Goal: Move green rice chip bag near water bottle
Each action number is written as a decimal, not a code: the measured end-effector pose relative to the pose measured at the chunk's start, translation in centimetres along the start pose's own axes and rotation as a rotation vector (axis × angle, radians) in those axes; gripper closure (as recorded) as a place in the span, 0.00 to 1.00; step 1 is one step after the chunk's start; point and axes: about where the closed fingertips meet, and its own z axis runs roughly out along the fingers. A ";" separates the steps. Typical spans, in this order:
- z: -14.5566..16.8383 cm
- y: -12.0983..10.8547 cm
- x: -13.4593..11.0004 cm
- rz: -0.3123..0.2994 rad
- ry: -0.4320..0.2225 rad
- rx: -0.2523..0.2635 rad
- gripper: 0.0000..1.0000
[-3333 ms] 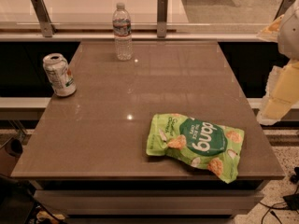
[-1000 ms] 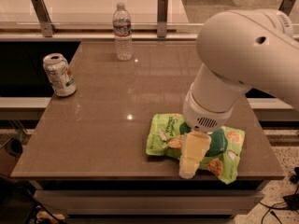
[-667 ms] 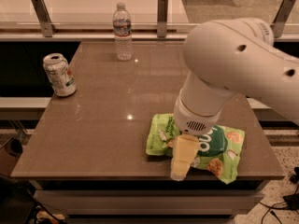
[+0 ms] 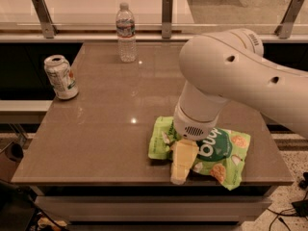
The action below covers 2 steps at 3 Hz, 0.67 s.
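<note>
The green rice chip bag [image 4: 219,153] lies flat at the table's front right, light green with a dark green oval logo. The white arm reaches in from the right and covers the bag's middle. My gripper [image 4: 182,162] hangs over the bag's left half near the front edge, its cream-coloured fingers [image 4: 181,159] pointing down at the bag. The water bottle [image 4: 126,33], clear with a white cap, stands upright at the table's far edge, far from the bag.
A dented white-green soda can [image 4: 60,77] stands at the table's left edge. The brown table [image 4: 115,105] ends just in front of the bag. A glass rail with metal posts [image 4: 167,9] runs behind the table.
The arm came in from the right and now stands over the bag. In the last second the gripper shifted slightly left along the bag. The bag has shifted slightly left; bottle and can have not moved.
</note>
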 end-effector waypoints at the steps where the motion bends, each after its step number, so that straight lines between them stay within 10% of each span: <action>1: -0.1 0.0 0.0 -0.001 0.000 0.002 0.39; 2: -0.6 0.0 -0.1 -0.001 0.000 0.002 0.64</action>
